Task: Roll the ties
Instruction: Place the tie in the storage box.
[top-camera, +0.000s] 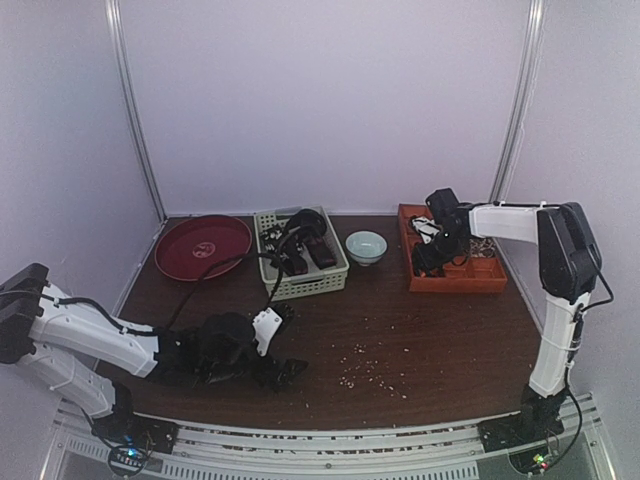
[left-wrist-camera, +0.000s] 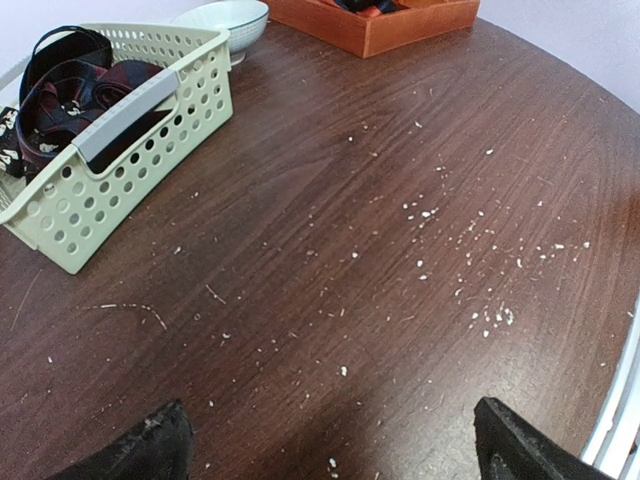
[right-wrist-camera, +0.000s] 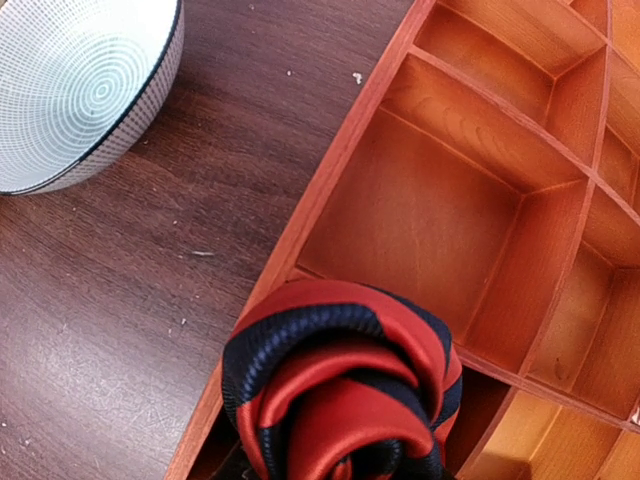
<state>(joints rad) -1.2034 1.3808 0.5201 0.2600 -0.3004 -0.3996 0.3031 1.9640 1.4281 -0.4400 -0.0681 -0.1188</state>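
A rolled tie with orange-red and black stripes (right-wrist-camera: 340, 380) fills the bottom of the right wrist view. It hangs over the near-left corner of the orange wooden divided tray (right-wrist-camera: 440, 210), overlapping the tray's left wall. My right gripper (top-camera: 432, 258) is shut on it, with its fingers hidden behind the roll. Several dark ties (left-wrist-camera: 70, 90) lie in the pale green basket (left-wrist-camera: 150, 150), which also shows in the top view (top-camera: 300, 255). My left gripper (left-wrist-camera: 335, 450) is wide open and empty, low over the bare table at the front left (top-camera: 285, 370).
A pale blue bowl (top-camera: 366, 246) stands between the basket and the orange tray (top-camera: 455, 275). A dark red plate (top-camera: 203, 245) sits at the back left. Pale crumbs (top-camera: 370, 365) are scattered on the dark wood table. A black cable (top-camera: 215, 275) loops up from the left arm in front of the basket.
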